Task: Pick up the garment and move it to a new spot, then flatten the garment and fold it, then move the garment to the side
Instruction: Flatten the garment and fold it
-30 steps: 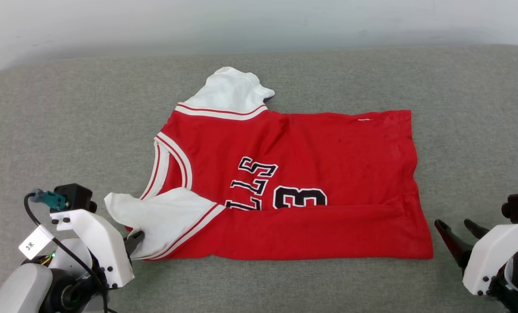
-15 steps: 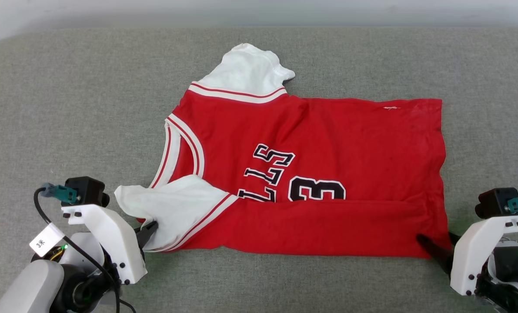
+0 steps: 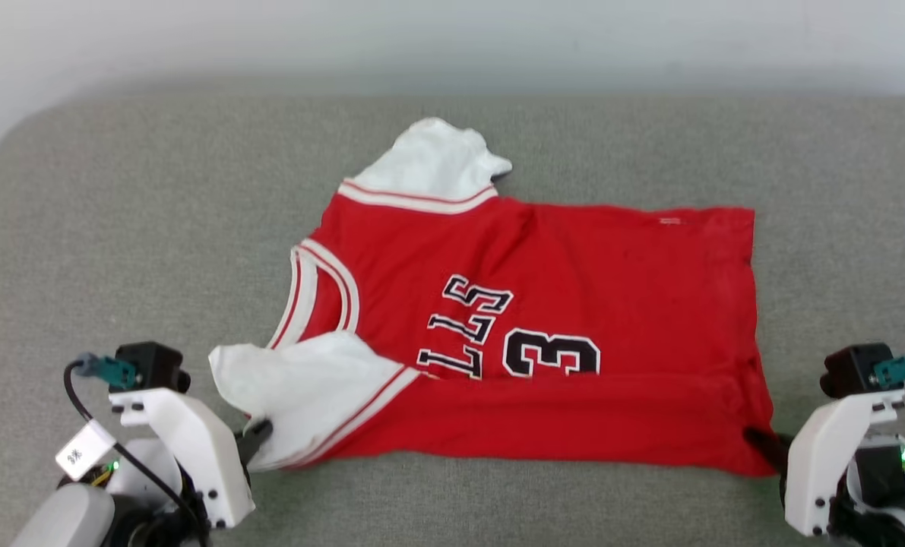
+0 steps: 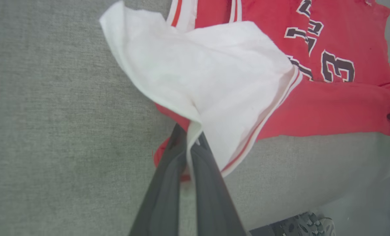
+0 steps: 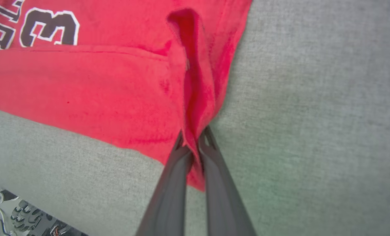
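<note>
The garment (image 3: 589,281), a red jersey with white sleeves and black lettering, lies spread on a grey cushioned surface, its near edge folded over in a long band. My left gripper (image 3: 258,434) is shut on the near white sleeve (image 4: 208,82), and the cloth bunches between the fingers (image 4: 168,183). At the garment's near right corner (image 5: 195,108), my right gripper (image 3: 760,441) is shut on the red hem, which puckers up between its fingers (image 5: 178,183). The far white sleeve (image 3: 437,163) lies flat at the back.
The grey cushioned surface (image 3: 118,251) runs wide on both sides of the garment and ends at a pale wall (image 3: 452,38) at the back. Part of the robot's base (image 5: 21,216) shows below the surface's front edge.
My right gripper has moved in from the right and shut on the garment's near right corner. The left gripper stays shut on the sleeve. The head camera has shifted.
</note>
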`<state>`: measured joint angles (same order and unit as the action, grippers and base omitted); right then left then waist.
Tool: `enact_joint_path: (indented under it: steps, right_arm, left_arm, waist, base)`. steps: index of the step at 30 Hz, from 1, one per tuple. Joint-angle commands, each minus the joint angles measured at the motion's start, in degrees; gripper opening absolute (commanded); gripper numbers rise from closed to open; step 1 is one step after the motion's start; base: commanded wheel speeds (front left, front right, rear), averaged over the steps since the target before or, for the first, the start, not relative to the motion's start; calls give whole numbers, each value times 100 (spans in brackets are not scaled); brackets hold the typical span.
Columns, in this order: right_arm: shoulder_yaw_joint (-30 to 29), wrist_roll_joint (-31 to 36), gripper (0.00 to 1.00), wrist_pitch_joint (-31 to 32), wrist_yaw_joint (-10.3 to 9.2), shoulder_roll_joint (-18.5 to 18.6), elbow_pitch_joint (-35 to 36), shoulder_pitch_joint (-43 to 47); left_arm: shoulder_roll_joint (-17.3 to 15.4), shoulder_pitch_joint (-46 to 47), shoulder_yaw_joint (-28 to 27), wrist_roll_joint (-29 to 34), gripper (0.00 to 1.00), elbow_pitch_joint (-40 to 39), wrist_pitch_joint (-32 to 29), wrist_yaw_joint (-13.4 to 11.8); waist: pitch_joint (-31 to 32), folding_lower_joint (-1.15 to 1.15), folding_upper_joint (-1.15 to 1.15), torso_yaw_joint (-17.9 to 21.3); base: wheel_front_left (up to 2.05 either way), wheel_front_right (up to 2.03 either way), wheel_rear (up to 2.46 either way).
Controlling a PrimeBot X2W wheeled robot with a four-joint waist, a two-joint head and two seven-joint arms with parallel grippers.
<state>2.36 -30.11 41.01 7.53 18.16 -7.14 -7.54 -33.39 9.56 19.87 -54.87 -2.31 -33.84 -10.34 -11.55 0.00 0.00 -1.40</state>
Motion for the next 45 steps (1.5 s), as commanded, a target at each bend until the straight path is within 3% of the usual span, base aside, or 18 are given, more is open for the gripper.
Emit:
enact_joint_path:
  steps: [1,12,18,19,20,21,22,23,31,38,45]
  right_arm:
    - [-27,-31,0,53,-9,61,70,230]
    - [-352,-40,0,343,-9,-215,497,1396]
    - [-458,61,0,292,-8,-563,465,1724]
    - [-459,82,13,250,-8,-615,425,1733]
    - [-467,104,47,187,-8,-657,396,1722]
    - [-467,104,47,187,-8,-657,396,1722]
    - [-465,111,100,103,-7,-694,376,1707]
    - [-453,137,100,4,-7,-721,363,1687]
    - [-444,467,100,-1485,-7,-802,596,1484]
    - [-649,1109,100,-3004,-7,-1042,903,1061]
    - [-690,1524,100,-3540,-7,-1145,1408,568]
  left_arm:
    - [-11,-197,11,-41,0,15,-11,-40]
    - [-230,-1275,-117,-270,0,-265,-92,-380]
    - [-36,-1571,-54,-392,0,-160,30,-352]
    - [18,-1549,-59,-395,18,-103,74,-349]
    - [80,-1513,-54,-406,46,-41,114,-335]
    - [80,-1513,-54,-406,46,-41,114,-335]
    - [115,-1484,-34,-401,62,22,147,-306]
    - [138,-1449,-23,-393,100,87,184,-274]
    - [132,-1100,-105,-18,100,303,771,-72]
    - [226,-452,-188,569,100,177,1555,-82]
    - [478,412,-107,1187,100,242,2411,1]
  waist:
    - [359,0,0,1]
    - [1046,0,0,3]
    - [1044,0,0,34]
    - [1032,0,0,36]
    - [1020,0,0,37]
    - [1020,0,0,37]
    - [1010,0,0,39]
    - [999,0,0,45]
    - [949,0,0,88]
    - [723,0,0,153]
    - [78,0,0,301]
  base:
    - [0,0,0]
    - [0,0,0]
    - [0,0,0]
    - [0,0,0]
    - [0,0,0]
    - [0,0,0]
    - [0,0,0]
    - [0,0,0]
    - [0,0,0]
    - [0,0,0]
    - [0,0,0]
